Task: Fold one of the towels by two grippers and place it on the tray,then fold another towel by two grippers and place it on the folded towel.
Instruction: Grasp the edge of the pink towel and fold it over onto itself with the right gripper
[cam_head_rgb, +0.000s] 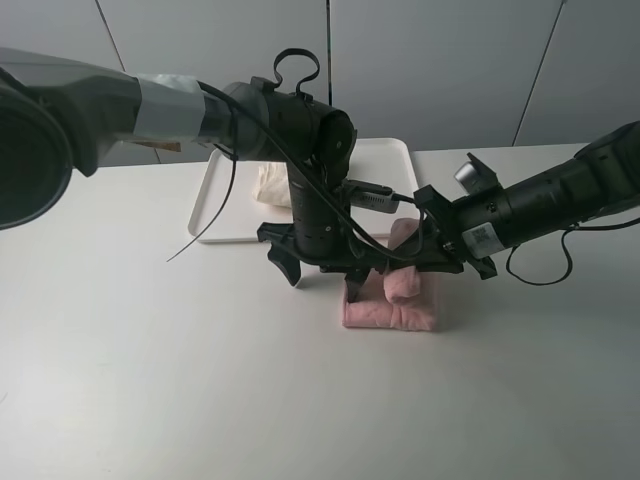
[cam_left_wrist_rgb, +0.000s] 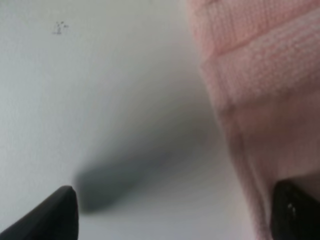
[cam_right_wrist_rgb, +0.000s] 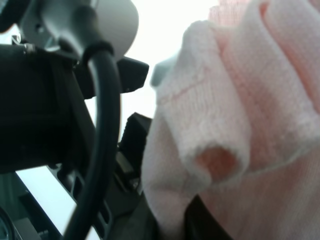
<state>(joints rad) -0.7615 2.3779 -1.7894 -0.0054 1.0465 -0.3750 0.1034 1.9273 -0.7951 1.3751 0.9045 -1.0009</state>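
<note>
The pale pink towel (cam_head_rgb: 390, 305) lies bunched and partly folded on the table in front of the tray. My right gripper (cam_head_rgb: 432, 258) is shut on a raised fold of it, and the pink towel (cam_right_wrist_rgb: 235, 125) fills the right half of the right wrist view. My left gripper (cam_head_rgb: 320, 272) points down at the towel's left edge, open wide. In the left wrist view one fingertip (cam_left_wrist_rgb: 50, 215) stands over bare table and the other touches the pink towel (cam_left_wrist_rgb: 265, 90) at its edge. The cream towel (cam_head_rgb: 272, 183) lies on the white tray (cam_head_rgb: 222, 215), mostly hidden behind the left arm.
The white table (cam_head_rgb: 150, 350) stretches in front and to the left. A loose black cable (cam_head_rgb: 215, 215) from the left arm hangs over the tray. The two arms' ends stand close together above the pink towel.
</note>
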